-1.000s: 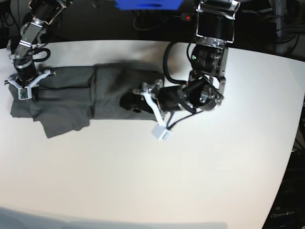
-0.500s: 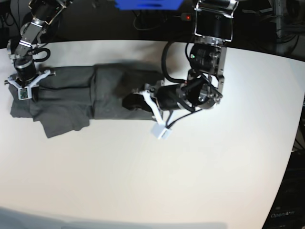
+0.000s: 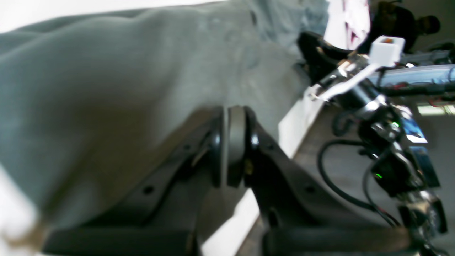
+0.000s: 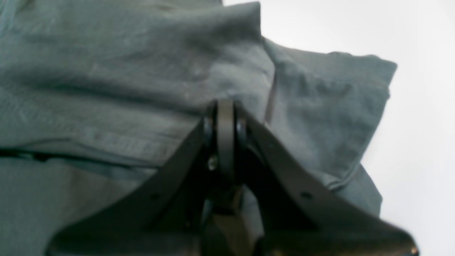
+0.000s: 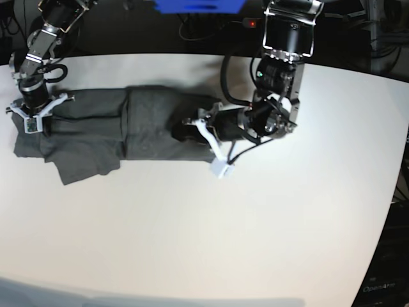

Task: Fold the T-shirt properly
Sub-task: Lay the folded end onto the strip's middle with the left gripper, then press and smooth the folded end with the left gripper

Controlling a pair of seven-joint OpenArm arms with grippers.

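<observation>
The dark grey T-shirt (image 5: 115,131) is lying as a long horizontal band across the upper left of the base view, on the white table (image 5: 255,217), with one sleeve flap sticking out toward the lower left.

The left gripper (image 5: 182,131) is sitting at the band's right end, near the upper centre of that frame. In the left wrist view its pads (image 3: 236,142) are pressing flat against each other with no gap, and the grey fabric (image 3: 124,89) is bunching right up against their tips; whether a fold is actually pinched between them cannot be told, since the view is blurred.

The right gripper (image 5: 32,118) is resting on the shirt's far left end, in the upper left of the base view. In the right wrist view its fingers (image 4: 225,131) are closing fully together, their tips lying against a wrinkled fold of cloth (image 4: 142,89); a grip on the cloth cannot be confirmed.

Black cables (image 5: 227,80) are looping beside the left arm, and a small white connector block (image 5: 222,169) is dangling just past the shirt's lower right corner. A blue strip (image 5: 198,6) is showing at the top edge.
</observation>
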